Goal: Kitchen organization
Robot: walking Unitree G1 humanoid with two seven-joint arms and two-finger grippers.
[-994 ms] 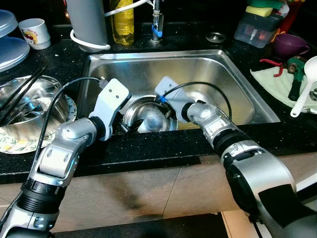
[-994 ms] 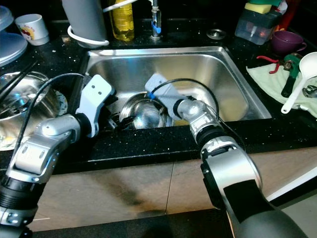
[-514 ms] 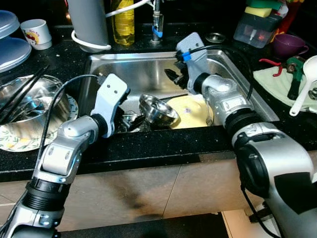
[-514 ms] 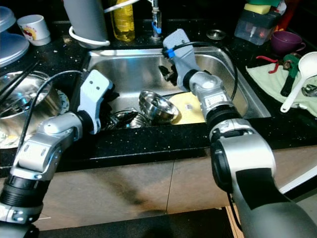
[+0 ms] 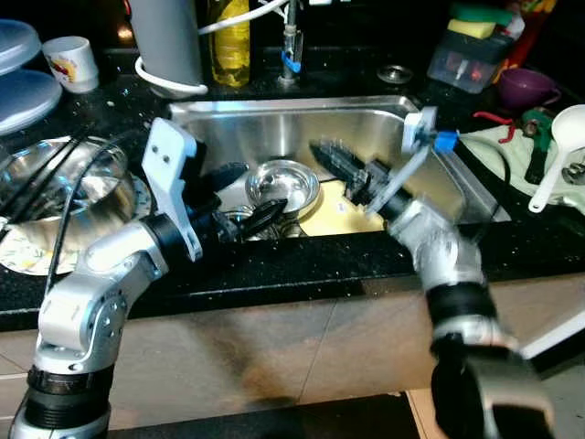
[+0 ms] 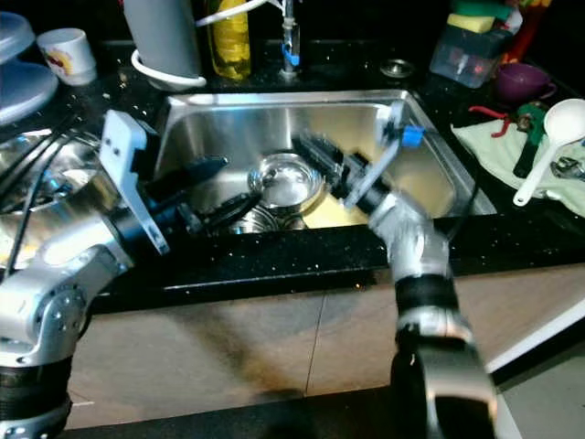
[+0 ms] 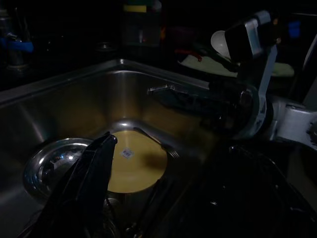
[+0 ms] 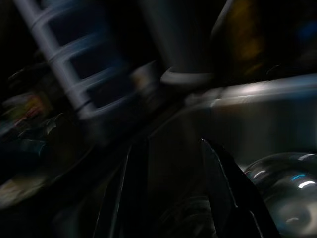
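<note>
Left eye view, working outward from the robot: the black counter edge [image 5: 302,265] runs across at six o'clock, and both arms reach over it into the steel sink [image 5: 274,114]. The left gripper [image 5: 242,197] hangs over the sink's near-left part, at about nine o'clock from the steel bowl [image 5: 281,181]; its two black fingers stand wide apart with nothing between them, one above, one lower over a jumble of steel utensils [image 5: 239,222]. The right gripper [image 5: 331,157] hovers at about two o'clock from the bowl, over the yellow plate [image 5: 331,212] that lies flat on the sink floor; in the right wrist view its fingers are spread and hold nothing. The bowl sits upright between the two grippers, touching neither as far as I can tell.

Farther off, a steel pot [image 5: 64,183] stands on the counter at nine o'clock, a yellow bottle [image 5: 228,41] and the tap [image 5: 291,41] at twelve, a white ladle [image 5: 558,151] at three.

The risks, as I judge them: the bowl is smooth and rounded, so a pinch on its rim may slip and drop it on the plate; the grippers are close enough to collide over it.
</note>
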